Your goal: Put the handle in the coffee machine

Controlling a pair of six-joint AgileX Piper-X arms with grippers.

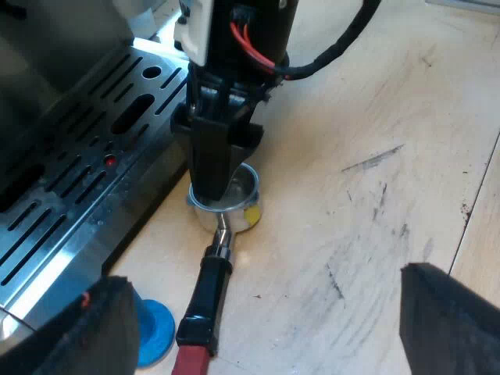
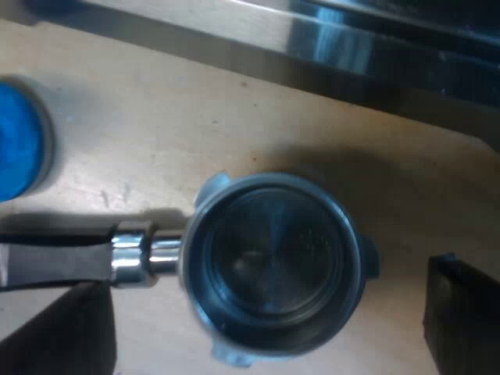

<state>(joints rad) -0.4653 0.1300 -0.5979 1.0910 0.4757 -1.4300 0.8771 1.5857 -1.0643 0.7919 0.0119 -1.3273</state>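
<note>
Metal filter holder [image 2: 273,269], a round basket on a dark handle [image 1: 209,293] ending in red, lies flat on the pale wooden table [image 1: 375,117], just beside the espresso machine's slotted steel drip tray [image 1: 78,195]. Its long axis runs along the tray, red end near a blue tamper [image 1: 156,332]. The right gripper [image 2: 266,324] hangs directly over the basket, fingers spread, grasping nothing. The left gripper [image 1: 266,332], likewise spread and empty, sits farther off, beyond the red end.
</note>
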